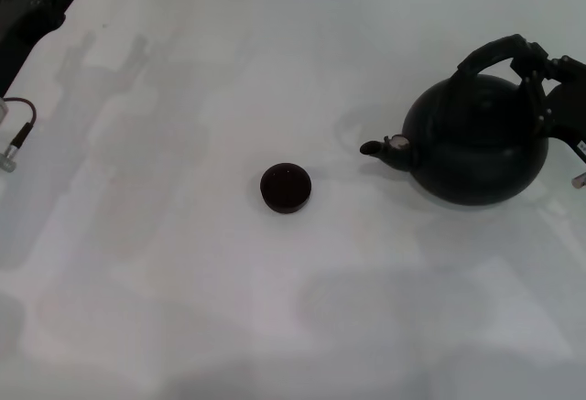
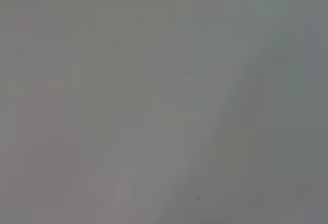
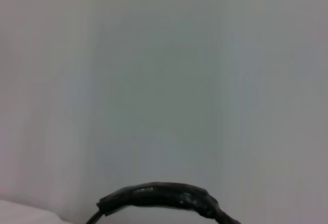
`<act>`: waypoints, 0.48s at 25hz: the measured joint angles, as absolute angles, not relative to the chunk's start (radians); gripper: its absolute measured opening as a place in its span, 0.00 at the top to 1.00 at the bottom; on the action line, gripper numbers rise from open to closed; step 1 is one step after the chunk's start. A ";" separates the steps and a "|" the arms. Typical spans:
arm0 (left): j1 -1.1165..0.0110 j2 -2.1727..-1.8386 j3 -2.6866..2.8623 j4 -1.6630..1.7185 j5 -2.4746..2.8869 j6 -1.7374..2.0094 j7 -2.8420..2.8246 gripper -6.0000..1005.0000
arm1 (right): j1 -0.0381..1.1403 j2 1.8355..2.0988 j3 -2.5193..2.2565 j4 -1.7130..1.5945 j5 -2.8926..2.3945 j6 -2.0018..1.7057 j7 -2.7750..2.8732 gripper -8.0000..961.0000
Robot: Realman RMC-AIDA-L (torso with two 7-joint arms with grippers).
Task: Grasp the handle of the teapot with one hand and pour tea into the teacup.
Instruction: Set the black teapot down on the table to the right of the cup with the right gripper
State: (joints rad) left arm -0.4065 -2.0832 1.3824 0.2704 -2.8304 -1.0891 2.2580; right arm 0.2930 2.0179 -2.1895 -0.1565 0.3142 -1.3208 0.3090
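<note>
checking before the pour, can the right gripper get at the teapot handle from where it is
Yes. The right gripper is already at the handle on the far right side of the teapot, with nothing between them. I cannot tell if it has closed on it.

A plain pale grey surface point(image 2: 128, 101) fills the whole left wrist view. A darker, soft-edged band of shade point(image 2: 277, 131) runs slantwise across one side of it. One tiny dark speck point(image 2: 198, 199) sits within that shade. No object or gripper shows.
</note>
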 joint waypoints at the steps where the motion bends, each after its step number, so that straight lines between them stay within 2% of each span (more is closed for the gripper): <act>1: -0.407 -2.083 1.382 0.270 -2.830 -1.089 2.258 0.14 | 0.292 2.018 -2.188 -0.157 0.316 -1.320 0.309 0.88; 12: -0.408 -2.082 1.377 0.270 -2.830 -1.075 2.258 0.14 | 0.274 2.020 -2.193 -0.171 0.316 -1.280 0.358 0.87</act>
State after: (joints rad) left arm -0.4081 -2.0819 1.3773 0.2699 -2.8301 -1.0746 2.2580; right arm 0.2741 2.0198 -2.1934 -0.1707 0.3162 -1.2803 0.3581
